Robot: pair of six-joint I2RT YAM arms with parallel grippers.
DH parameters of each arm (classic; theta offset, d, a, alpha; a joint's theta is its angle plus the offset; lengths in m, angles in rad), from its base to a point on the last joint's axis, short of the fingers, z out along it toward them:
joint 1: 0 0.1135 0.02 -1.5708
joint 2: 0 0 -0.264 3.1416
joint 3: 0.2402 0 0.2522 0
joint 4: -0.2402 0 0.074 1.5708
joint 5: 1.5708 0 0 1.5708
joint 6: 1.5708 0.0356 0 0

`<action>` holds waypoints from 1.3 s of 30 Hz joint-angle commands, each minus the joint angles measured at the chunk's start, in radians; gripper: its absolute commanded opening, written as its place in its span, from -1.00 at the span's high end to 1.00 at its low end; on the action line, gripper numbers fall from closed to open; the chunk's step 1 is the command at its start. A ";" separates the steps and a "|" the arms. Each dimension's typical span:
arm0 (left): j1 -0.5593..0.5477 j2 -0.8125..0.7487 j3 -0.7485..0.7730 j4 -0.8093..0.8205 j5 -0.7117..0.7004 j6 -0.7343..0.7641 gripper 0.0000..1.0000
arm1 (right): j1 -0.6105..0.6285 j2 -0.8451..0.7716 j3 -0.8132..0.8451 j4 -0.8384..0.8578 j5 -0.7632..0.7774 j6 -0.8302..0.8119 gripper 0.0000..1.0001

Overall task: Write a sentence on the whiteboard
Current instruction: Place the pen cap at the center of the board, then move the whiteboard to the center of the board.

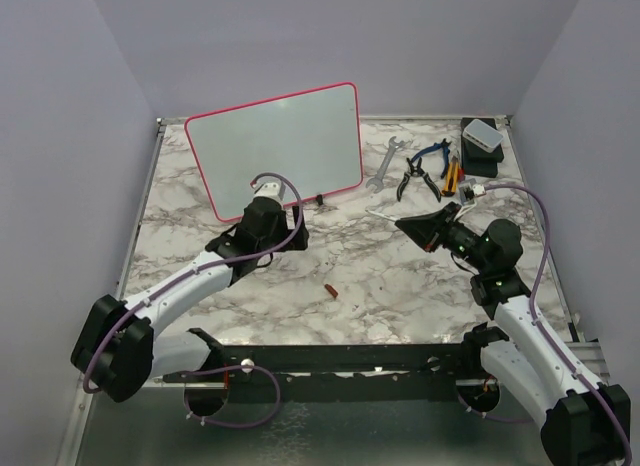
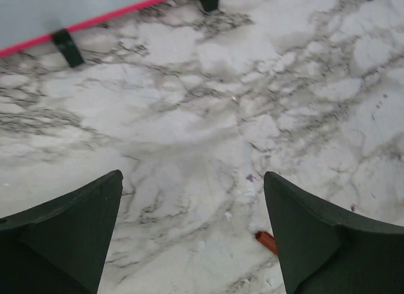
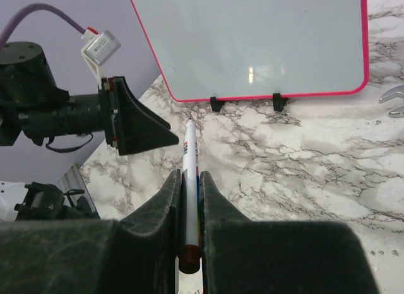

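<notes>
The blank whiteboard (image 1: 275, 146) stands near the desk's far-left corner, so the right gripper (image 3: 190, 175), clamped on the marker (image 3: 189, 146), should meet its face squarely and lightly, while the left gripper (image 2: 192, 175) gapes wide, empty.

Left gripper (image 2: 192, 180) agape, right gripper (image 3: 190, 176) tight on marker (image 3: 189, 142)

Left arm (image 1: 185, 286), right arm (image 1: 530, 336): white links, black joints, purple cable loops; tool fingers (image 2: 63, 231) dark, wedge-shaped.
</notes>
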 commanded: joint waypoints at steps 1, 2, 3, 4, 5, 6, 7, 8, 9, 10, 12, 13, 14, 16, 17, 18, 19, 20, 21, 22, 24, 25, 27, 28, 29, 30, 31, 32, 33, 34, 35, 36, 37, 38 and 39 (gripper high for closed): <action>0.032 0.045 0.053 -0.122 -0.249 -0.013 -0.77 | 0.007 0.005 0.006 0.029 0.019 -0.012 0.99; 0.032 0.065 0.051 -0.104 -0.295 -0.030 -0.71 | 0.007 0.008 0.004 0.037 0.018 -0.009 0.99; 0.032 0.086 0.045 -0.080 -0.339 -0.052 -0.66 | 0.006 0.009 0.004 0.042 0.017 -0.005 0.99; 0.032 0.104 0.040 -0.061 -0.385 -0.078 -0.63 | 0.007 0.010 0.005 0.046 0.016 -0.002 0.99; 0.032 0.120 0.035 -0.042 -0.424 -0.101 -0.63 | 0.007 0.011 0.006 0.048 0.014 0.001 0.99; 0.032 0.135 0.030 -0.017 -0.453 -0.118 -0.63 | 0.007 0.009 0.008 0.052 0.011 0.004 0.99; 0.032 0.149 0.023 0.008 -0.478 -0.133 -0.59 | 0.006 0.005 0.008 0.055 0.010 0.006 0.99; 0.032 0.165 0.018 0.040 -0.487 -0.144 -0.54 | 0.006 0.002 0.007 0.056 0.012 0.005 0.99; 0.032 0.184 0.016 0.071 -0.489 -0.153 -0.51 | 0.006 -0.001 0.007 0.055 0.014 0.005 0.99; 0.032 0.207 0.018 0.096 -0.492 -0.162 -0.48 | 0.006 -0.002 0.006 0.054 0.018 0.001 0.99; 0.032 0.261 0.027 0.136 -0.520 -0.170 -0.41 | 0.007 -0.003 0.004 0.054 0.024 -0.003 0.99; 0.032 0.288 0.031 0.162 -0.541 -0.170 -0.37 | 0.006 -0.003 0.003 0.056 0.027 -0.002 0.99; 0.035 0.312 0.035 0.184 -0.554 -0.169 -0.32 | 0.007 -0.002 0.000 0.060 0.027 0.000 0.99; 0.036 0.363 0.050 0.222 -0.576 -0.163 -0.23 | 0.006 -0.002 -0.004 0.068 0.029 0.006 0.99; 0.037 0.390 0.058 0.240 -0.583 -0.158 -0.20 | 0.006 -0.003 -0.006 0.072 0.028 0.007 0.99; 0.038 0.415 0.070 0.249 -0.592 -0.154 -0.18 | 0.007 -0.003 -0.008 0.075 0.028 0.008 0.99; 0.039 0.439 0.082 0.255 -0.606 -0.152 -0.14 | 0.006 -0.003 -0.009 0.076 0.028 0.009 0.99; 0.042 0.461 0.092 0.260 -0.615 -0.151 -0.12 | 0.007 -0.004 -0.010 0.076 0.029 0.008 0.99; 0.048 0.482 0.100 0.269 -0.617 -0.151 -0.10 | 0.006 -0.006 -0.011 0.075 0.031 0.008 0.99; 0.053 0.499 0.106 0.279 -0.618 -0.150 -0.08 | 0.007 -0.007 -0.013 0.074 0.034 0.007 0.99; 0.059 0.532 0.121 0.298 -0.616 -0.147 -0.05 | 0.007 -0.011 -0.014 0.069 0.039 0.002 0.99; 0.062 0.549 0.129 0.306 -0.613 -0.143 -0.04 | 0.006 -0.012 -0.014 0.066 0.041 -0.001 0.99; 0.070 0.578 0.139 0.312 -0.618 -0.141 -0.04 | 0.006 -0.012 -0.012 0.062 0.042 -0.005 0.99; 0.076 0.588 0.142 0.317 -0.616 -0.140 -0.04 | 0.007 -0.011 -0.011 0.060 0.043 -0.006 0.99; 0.084 0.597 0.142 0.323 -0.613 -0.140 -0.03 | 0.007 -0.011 -0.010 0.059 0.043 -0.009 0.99; 0.091 0.611 0.143 0.332 -0.608 -0.138 -0.02 | 0.006 -0.007 -0.009 0.059 0.044 -0.010 0.99; 0.096 0.623 0.146 0.339 -0.601 -0.134 0.00 | 0.007 -0.006 -0.007 0.059 0.045 -0.012 0.99; 0.102 0.634 0.150 0.345 -0.595 -0.126 0.04 | 0.007 -0.002 -0.007 0.062 0.045 -0.012 0.99; 0.105 0.647 0.154 0.354 -0.592 -0.115 0.08 | 0.007 0.003 -0.007 0.066 0.046 -0.010 0.99; 0.107 0.659 0.158 0.362 -0.587 -0.098 0.12 | 0.007 0.008 -0.007 0.069 0.045 -0.011 0.99; 0.109 0.673 0.167 0.368 -0.583 -0.086 0.14 | 0.007 0.011 -0.007 0.073 0.043 -0.009 0.99; 0.110 0.686 0.176 0.368 -0.584 -0.076 0.15 | 0.006 0.016 -0.007 0.078 0.041 -0.006 0.99; 0.111 0.694 0.182 0.366 -0.588 -0.072 0.15 | 0.006 0.019 -0.007 0.082 0.038 -0.005 0.99; 0.114 0.698 0.184 0.367 -0.592 -0.071 0.19 | 0.007 0.022 -0.006 0.083 0.036 -0.005 0.99; 0.116 0.700 0.184 0.367 -0.595 -0.071 0.21 | 0.007 0.023 -0.005 0.082 0.036 -0.003 0.99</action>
